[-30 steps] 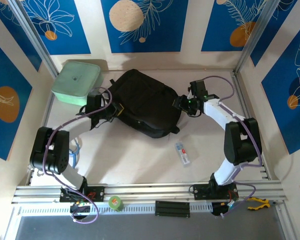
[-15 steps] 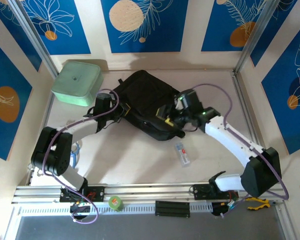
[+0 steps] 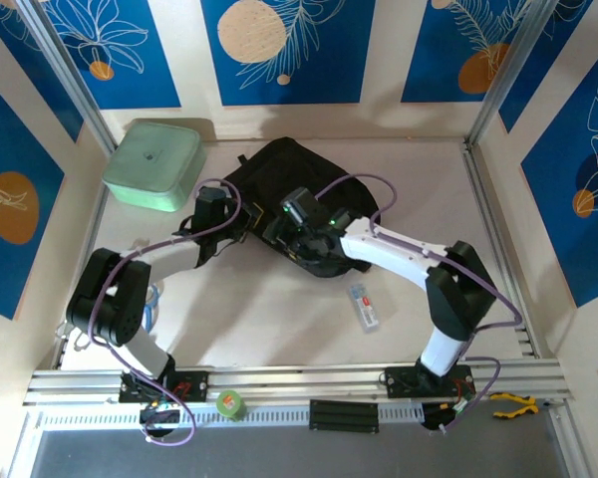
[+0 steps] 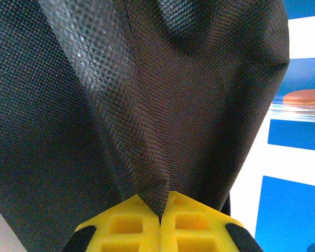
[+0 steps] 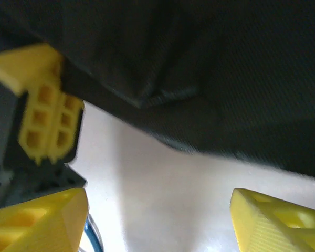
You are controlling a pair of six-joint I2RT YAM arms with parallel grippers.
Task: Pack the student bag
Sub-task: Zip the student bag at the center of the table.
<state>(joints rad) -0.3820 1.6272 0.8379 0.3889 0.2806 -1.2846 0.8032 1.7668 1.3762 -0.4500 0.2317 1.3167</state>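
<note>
Beige table (image 3: 279, 319) enclosed by blue-patterned walls. Black backpack (image 3: 279, 174) lies mid-table, towards the rear. Left arm extends forward, elbow bent; left gripper (image 4: 160, 212) is pinched tight on a fold of backpack fabric. Right arm bends across leftward; right gripper (image 5: 158, 210) stands spread wide over bare table, just beside the backpack's near edge.

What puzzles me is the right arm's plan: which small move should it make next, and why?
Probably ease the right gripper forward and close on the edge of the bag. It is open with that edge ahead, while the left gripper is shut on bag fabric, so a second hold could help open it.
</note>
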